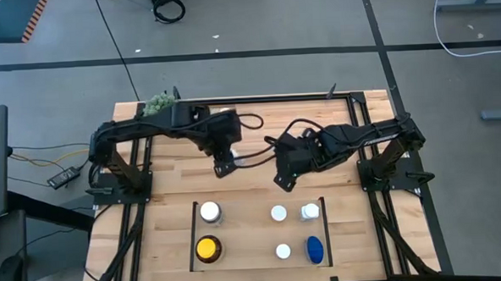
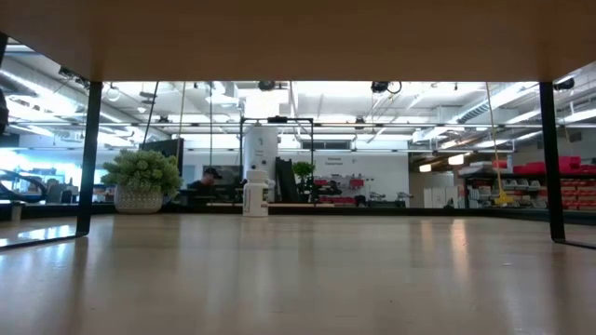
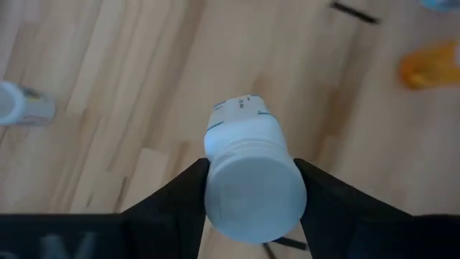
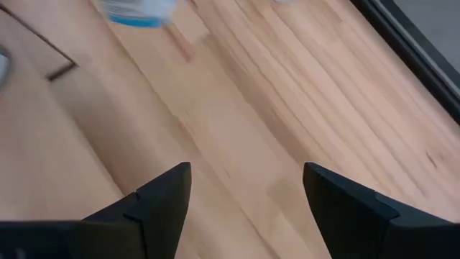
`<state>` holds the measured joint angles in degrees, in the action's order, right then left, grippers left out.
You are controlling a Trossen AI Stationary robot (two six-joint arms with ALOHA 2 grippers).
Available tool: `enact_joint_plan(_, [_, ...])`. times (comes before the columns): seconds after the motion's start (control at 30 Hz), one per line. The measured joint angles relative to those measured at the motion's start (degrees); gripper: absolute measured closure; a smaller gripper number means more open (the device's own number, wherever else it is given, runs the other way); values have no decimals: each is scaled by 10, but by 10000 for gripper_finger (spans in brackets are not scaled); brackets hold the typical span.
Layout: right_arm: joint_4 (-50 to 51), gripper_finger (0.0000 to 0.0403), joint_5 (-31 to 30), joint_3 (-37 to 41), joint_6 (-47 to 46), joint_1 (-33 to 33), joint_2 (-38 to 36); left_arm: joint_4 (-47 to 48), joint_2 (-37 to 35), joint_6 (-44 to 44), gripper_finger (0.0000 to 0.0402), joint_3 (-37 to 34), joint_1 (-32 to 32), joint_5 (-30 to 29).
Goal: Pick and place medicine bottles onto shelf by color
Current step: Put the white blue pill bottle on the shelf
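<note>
My left gripper (image 1: 224, 165) hangs over the middle of the table, shut on a white medicine bottle (image 3: 244, 140) with a white cap. My right gripper (image 1: 283, 180) hovers just to its right, open with nothing between its fingers (image 4: 248, 169). On the shelf (image 1: 194, 236), the near bay edged by thin black rails, stand a white-capped bottle (image 1: 210, 212), a yellow-capped amber bottle (image 1: 208, 248), three small white bottles (image 1: 278, 213) (image 1: 309, 211) (image 1: 282, 251) and a blue bottle (image 1: 314, 249). My left gripper pinches the white bottle by the sides of its cap (image 3: 215, 198), one finger (image 3: 180, 198) on each side. The fingers come from above, slanting down. The bottle hangs below them, base toward the table, lifted clear of the wood.
A green fuzzy plant ball (image 1: 158, 102) sits at the table's far left corner. A black frame (image 1: 350, 102) runs round the tabletop. In the low view a white bottle (image 2: 255, 194) stands far off beside the plant (image 2: 140, 181). Bare planks (image 1: 252, 187) lie between the grippers and the shelf.
</note>
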<state>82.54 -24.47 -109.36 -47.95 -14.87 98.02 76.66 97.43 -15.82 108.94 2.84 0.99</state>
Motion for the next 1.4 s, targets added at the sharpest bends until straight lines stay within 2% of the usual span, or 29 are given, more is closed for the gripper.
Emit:
enact_joint_plan(0.17, [77, 128, -17, 0, -100, -2, 0, 3, 0, -20, 211, 28, -57, 0])
enact_joint_plan(0.43, [75, 128, -38, 4, -209, 18, 0, -1, 0, -76, 213, 29, -142, -14])
enact_joint_plan(0.57, [75, 128, -35, 4, -231, 23, -4, -19, 0, -93, 213, 29, -164, -27])
enact_joint_plan(0.8, [75, 128, -8, 4, -176, 44, -5, -62, 1, -77, 209, 34, -170, -28])
enact_joint_plan(0.97, [75, 128, 50, 4, -111, 45, -8, -58, 8, -63, 220, 96, -179, -24])
enact_joint_plan(1.17, [74, 128, 31, 4, -35, 62, -8, -26, 42, -79, 213, 158, -203, -32])
enact_joint_plan(1.4, [75, 128, 20, 4, 23, 145, -8, 6, 121, -95, 216, 222, -258, -71])
